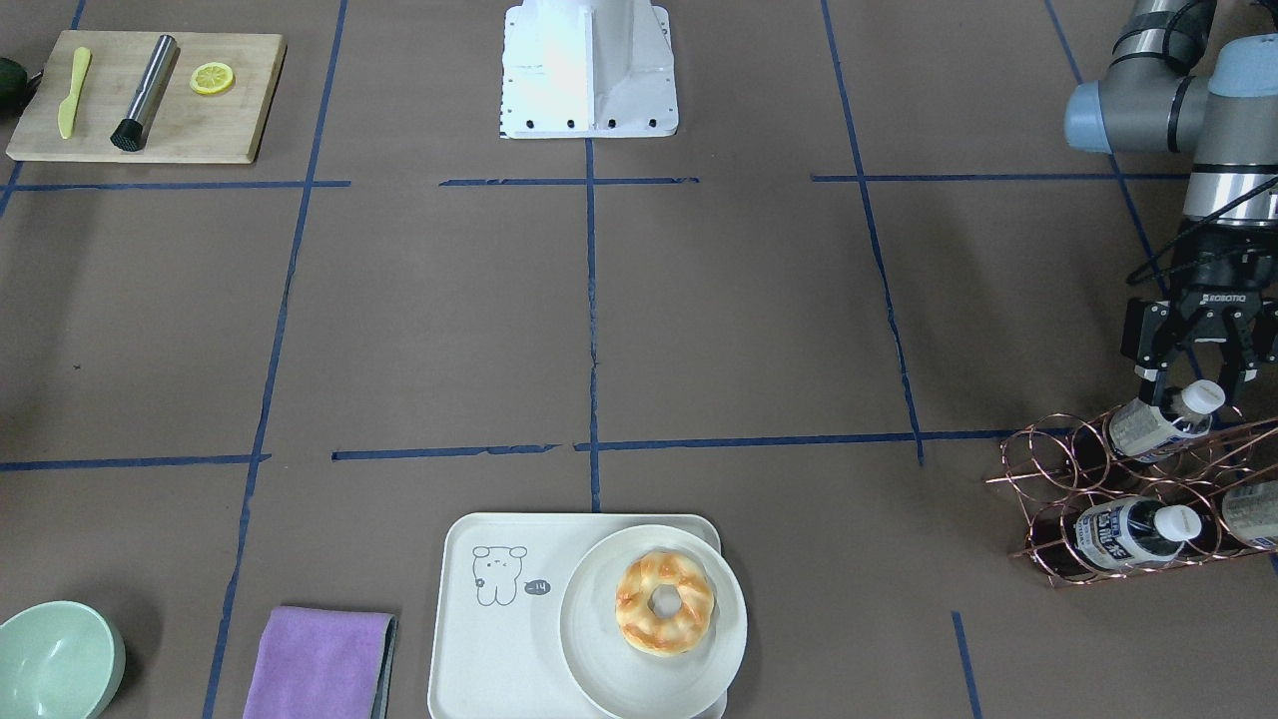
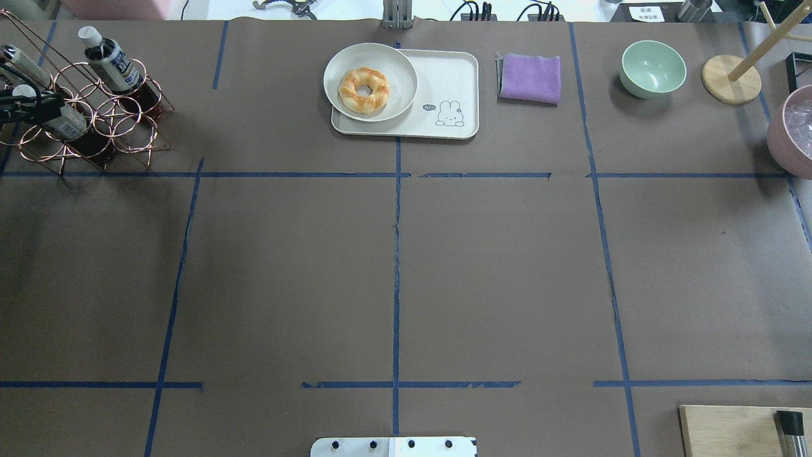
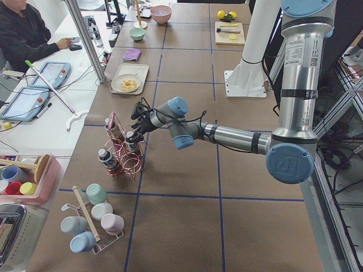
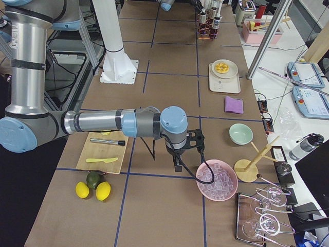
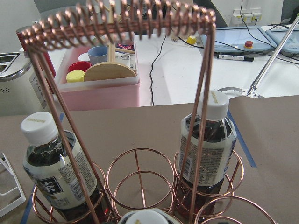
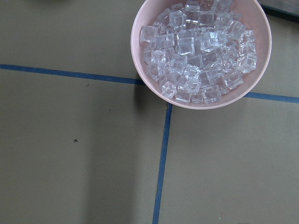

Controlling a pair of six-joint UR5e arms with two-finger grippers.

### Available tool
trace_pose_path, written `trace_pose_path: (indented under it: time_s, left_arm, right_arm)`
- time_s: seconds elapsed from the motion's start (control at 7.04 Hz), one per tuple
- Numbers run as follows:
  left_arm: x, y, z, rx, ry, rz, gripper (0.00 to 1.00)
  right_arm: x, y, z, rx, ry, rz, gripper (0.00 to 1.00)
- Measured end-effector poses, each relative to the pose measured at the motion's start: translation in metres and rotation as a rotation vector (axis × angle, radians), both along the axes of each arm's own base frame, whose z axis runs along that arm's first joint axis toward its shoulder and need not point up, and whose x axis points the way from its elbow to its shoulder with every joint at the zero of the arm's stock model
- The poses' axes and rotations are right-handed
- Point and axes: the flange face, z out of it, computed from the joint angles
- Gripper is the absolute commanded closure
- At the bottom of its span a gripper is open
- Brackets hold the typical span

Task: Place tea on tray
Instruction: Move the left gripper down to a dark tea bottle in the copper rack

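tea sits tilted in an upper ring of the copper wire rack, at the end of the tabletop on the robot's left, with its white cap raised. the left gripper hangs right at that cap, its jaws spread wide with one on either side of the bottle's neck. whether they touch the bottle cannot be told. two more bottles of the same kind rest in the rack, one in a lower ring and another at the front-facing view's edge.

the tray lies at the middle of the tabletop's far side, well apart from the rack. a round white plate rests on one half of it and carries a twisted ring of bread. the half with the drawn bear is bare. a folded purple cloth lies just beside the tray, and a pale green bowl sits beyond it.

the right gripper hangs low just beside a pink bowl of ice cubes. its jaws stand wide open.
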Motion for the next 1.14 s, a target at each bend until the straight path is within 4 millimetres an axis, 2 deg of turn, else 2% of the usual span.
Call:
trace_pose_path:
  time_s: [0.99, 1.14]
  left_arm:
    - [-0.0052, -0.0015, 0.0006, 0.001, -0.006, -0.007, 0.29]
    - [-0.0062, -0.0018, 0.0008, 0.001, -0.007, -0.010, 0.37]
  right_arm:
    - [-0.0001, 0.0001, -0.0002, -0.001, -0.002, 0.001, 0.00]
    - [-0.0001, 0.0004, 0.0000, -0.001, -0.002, 0.001, 0.00]
